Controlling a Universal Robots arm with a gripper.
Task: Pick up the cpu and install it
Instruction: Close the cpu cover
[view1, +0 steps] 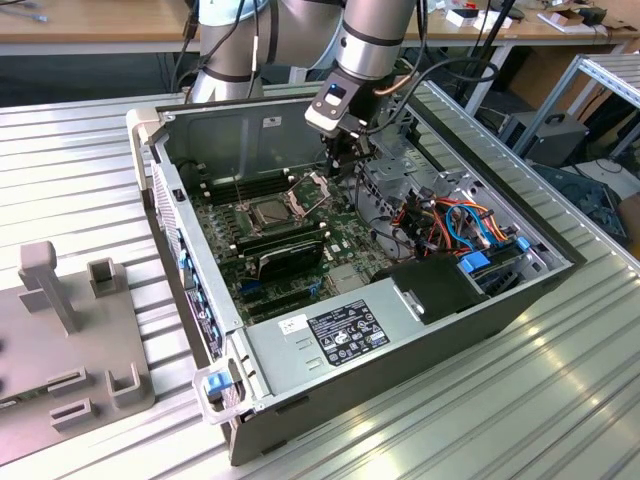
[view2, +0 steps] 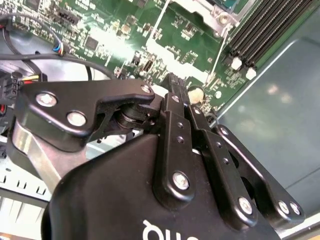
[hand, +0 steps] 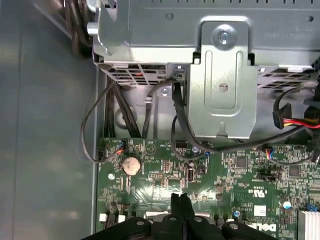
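Ribbed tabletop carries the open case. Over its motherboard my claw hangs pinched shut, holding nothing. I judge the cpu already seated (bracket raised), just beside the claw. Any next move needs bracket clearance.

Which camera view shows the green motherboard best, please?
The exterior view: the motherboard lies nearly whole inside the case. The first wrist view gives a patch around a coin cell; the second, a patch beside memory slots.
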